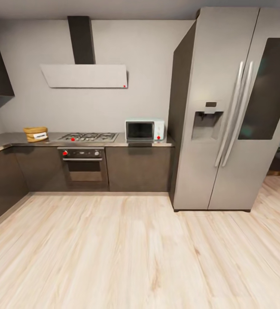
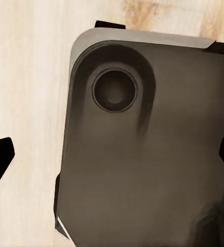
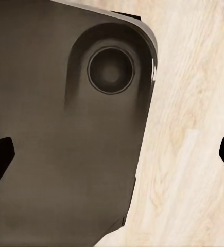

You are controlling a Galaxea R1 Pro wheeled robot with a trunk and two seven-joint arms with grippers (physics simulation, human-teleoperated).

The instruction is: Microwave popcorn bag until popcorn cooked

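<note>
Popcorn bag (image 1: 35,133): sits on the countertop (image 1: 11,138) near its left corner, just left of the gas hob (image 1: 87,137), well apart from the microwave (image 1: 144,130).
Microwave: stands at the countertop's right end, beside the fridge (image 1: 226,111), door shut.
How the bag will likely handle: judged soft and light, a burlap sack that would sag if pinched low; the rolled rim looks the firmest place to grip, kept upright so the contents do not spill.
Popcorn: too small to make out from here.
Left gripper (image 2: 112,154): dark fingertips at both edges of the left wrist view, spread wide, nothing between them; below is the robot's dark base (image 2: 142,154) and the wooden floor (image 2: 29,77).
Right gripper (image 3: 112,154): likewise spread apart and empty.
Stage: robot stands well back on the floor; judged an approach, nothing grasped yet.
</note>
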